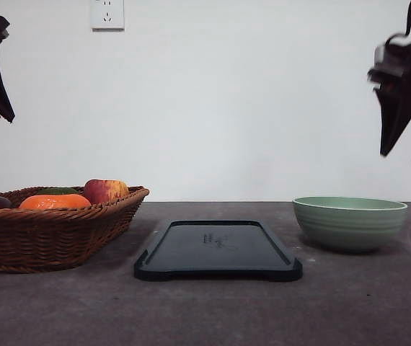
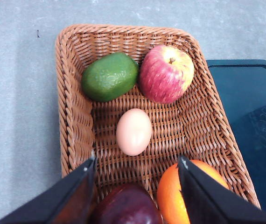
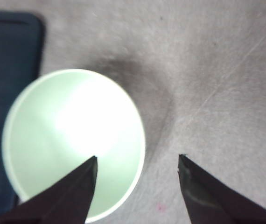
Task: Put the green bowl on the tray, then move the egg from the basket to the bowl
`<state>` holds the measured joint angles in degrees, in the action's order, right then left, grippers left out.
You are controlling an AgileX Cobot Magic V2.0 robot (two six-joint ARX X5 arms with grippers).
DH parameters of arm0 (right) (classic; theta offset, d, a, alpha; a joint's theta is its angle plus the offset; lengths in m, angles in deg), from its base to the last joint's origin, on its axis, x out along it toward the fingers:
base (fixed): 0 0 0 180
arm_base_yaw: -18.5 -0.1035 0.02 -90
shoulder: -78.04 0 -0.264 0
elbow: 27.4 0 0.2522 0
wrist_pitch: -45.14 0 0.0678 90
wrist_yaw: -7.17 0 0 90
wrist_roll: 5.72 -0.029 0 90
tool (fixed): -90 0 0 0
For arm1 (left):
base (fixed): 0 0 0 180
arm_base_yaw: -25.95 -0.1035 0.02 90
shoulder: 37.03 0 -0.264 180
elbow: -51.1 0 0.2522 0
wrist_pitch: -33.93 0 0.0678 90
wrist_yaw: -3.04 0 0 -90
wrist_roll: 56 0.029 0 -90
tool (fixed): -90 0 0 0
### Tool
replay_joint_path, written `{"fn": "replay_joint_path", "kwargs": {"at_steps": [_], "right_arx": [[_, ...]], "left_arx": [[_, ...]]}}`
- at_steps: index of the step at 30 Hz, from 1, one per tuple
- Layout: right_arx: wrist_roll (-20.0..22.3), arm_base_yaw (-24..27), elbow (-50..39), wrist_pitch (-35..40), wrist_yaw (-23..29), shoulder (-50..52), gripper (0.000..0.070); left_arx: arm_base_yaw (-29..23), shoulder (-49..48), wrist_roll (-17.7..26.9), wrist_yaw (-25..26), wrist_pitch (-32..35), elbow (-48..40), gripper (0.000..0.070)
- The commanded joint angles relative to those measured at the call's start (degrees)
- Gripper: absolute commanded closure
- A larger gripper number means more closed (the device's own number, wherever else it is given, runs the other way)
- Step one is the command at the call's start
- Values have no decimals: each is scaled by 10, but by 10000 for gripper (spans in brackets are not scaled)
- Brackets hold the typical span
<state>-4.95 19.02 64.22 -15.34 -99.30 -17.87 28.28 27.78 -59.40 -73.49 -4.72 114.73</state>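
The right gripper hangs open above the bowl's outer rim (the nearer arm for it), the bowl standing on the table just right of the tray, while the left gripper, also open, hovers over the basket.

On my table the tray lies in the middle, the basket to its left and the bowl to its right. The egg lies in the basket among what seem four fruits.
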Motion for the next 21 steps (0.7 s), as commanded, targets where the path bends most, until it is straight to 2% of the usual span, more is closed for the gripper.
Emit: {"fn": "replay_joint_path", "kwargs": {"at_steps": [1, 9, 14, 17, 21], "right_arx": [[12, 0, 15, -1, 0, -25, 358], [14, 0, 15, 6, 0, -82, 373], [14, -1, 15, 5, 0, -97, 606], [14, -2, 15, 3, 0, -99, 660], [12, -3, 15, -2, 0, -99, 687]], "left_arx": [[1, 3, 8, 2, 5, 12, 349], [1, 3, 8, 2, 5, 12, 349], [1, 3, 8, 2, 5, 12, 349], [1, 3, 8, 2, 5, 12, 349], [1, 3, 8, 2, 5, 12, 349]]}}
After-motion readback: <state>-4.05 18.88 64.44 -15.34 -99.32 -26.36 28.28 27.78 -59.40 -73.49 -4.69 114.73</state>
